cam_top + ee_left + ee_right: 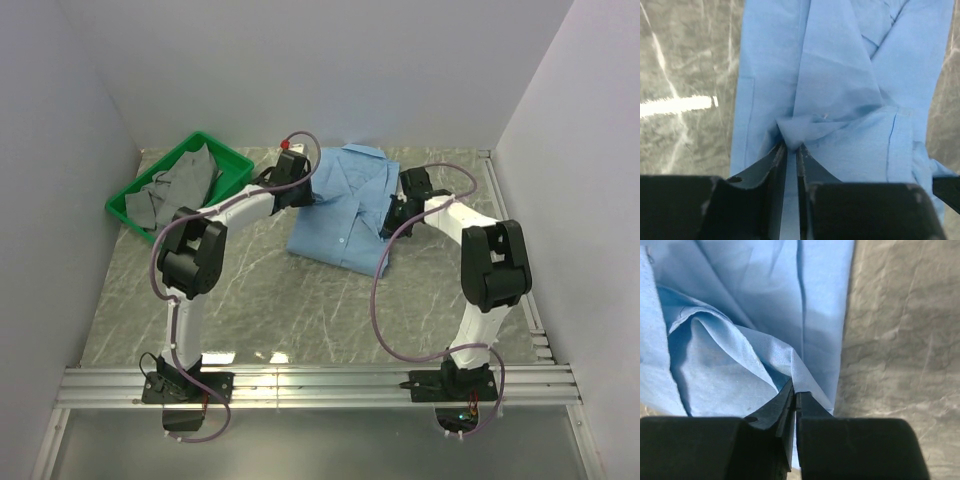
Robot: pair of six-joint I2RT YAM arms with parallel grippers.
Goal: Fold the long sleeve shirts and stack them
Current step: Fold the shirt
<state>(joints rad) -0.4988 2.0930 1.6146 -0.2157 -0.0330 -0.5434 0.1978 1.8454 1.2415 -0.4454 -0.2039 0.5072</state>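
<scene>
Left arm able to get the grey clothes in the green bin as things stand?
Probably not yet: the left gripper is shut on the blue shirt and must let go first. Otherwise the way looks free: the bin with the grey clothes sits open-topped on that arm's side, nothing between.

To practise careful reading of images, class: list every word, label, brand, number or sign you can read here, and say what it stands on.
None can be read: the light blue shirt, the green bin, the grey clothes in it and the marbled table show no legible text.
</scene>
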